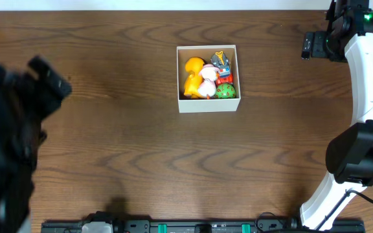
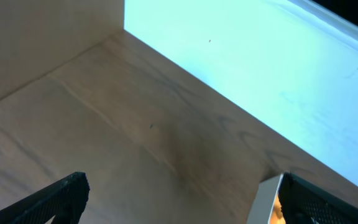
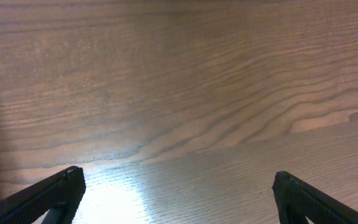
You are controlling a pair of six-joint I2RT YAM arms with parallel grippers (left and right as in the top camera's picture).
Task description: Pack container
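Observation:
The container [image 1: 207, 105], a small square white box, stands on the wooden table a little back of the middle. Inside it lie a yellow toy [image 1: 192, 76], a pink and white toy [image 1: 207, 81], a green ball [image 1: 225, 91] and a red and grey toy [image 1: 223, 68]. My left gripper [image 2: 182, 205] is open and empty over bare table, and one white corner of the container [image 2: 266, 199] shows beside its right finger. In the overhead view the left arm [image 1: 18, 110] is a dark blur at the far left. My right gripper [image 3: 179, 199] is open and empty over bare wood.
The right arm [image 1: 361, 84] rises from its base at the front right and reaches to the back right corner. A black rail [image 1: 199, 226] runs along the front edge. A pale wall [image 2: 260, 68] stands behind the table.

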